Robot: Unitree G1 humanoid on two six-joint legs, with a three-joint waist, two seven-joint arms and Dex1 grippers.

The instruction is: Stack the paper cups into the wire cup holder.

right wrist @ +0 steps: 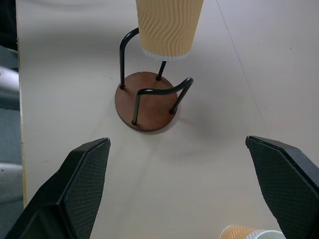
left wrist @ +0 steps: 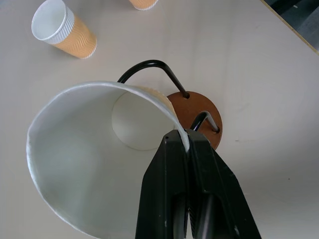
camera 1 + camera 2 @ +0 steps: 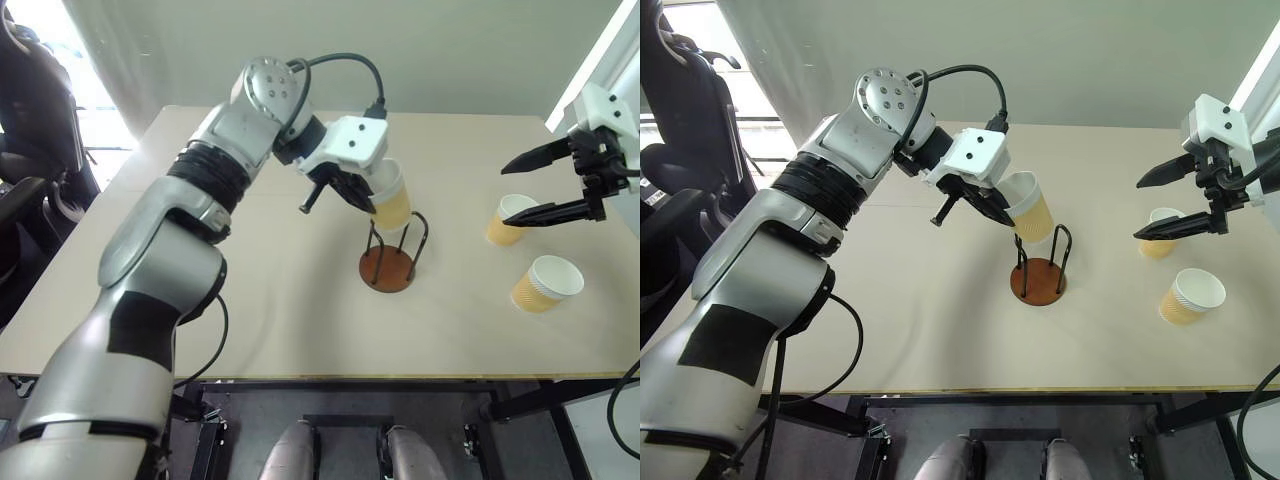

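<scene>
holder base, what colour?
Reddish-brown disc base of the wire cup holder, with dark wire loops; clearest in the right wrist view.

Beige table (image 3: 234,310); wire cup holder (image 3: 387,268) mid-table, two paper cups (image 3: 543,283) standing well right

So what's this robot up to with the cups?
It is stacking paper cups into a wire cup holder. Its left hand pinches one cup by the rim, holding it tilted just above the empty holder. The right hand hangs open above two more cups standing on the table.
</scene>
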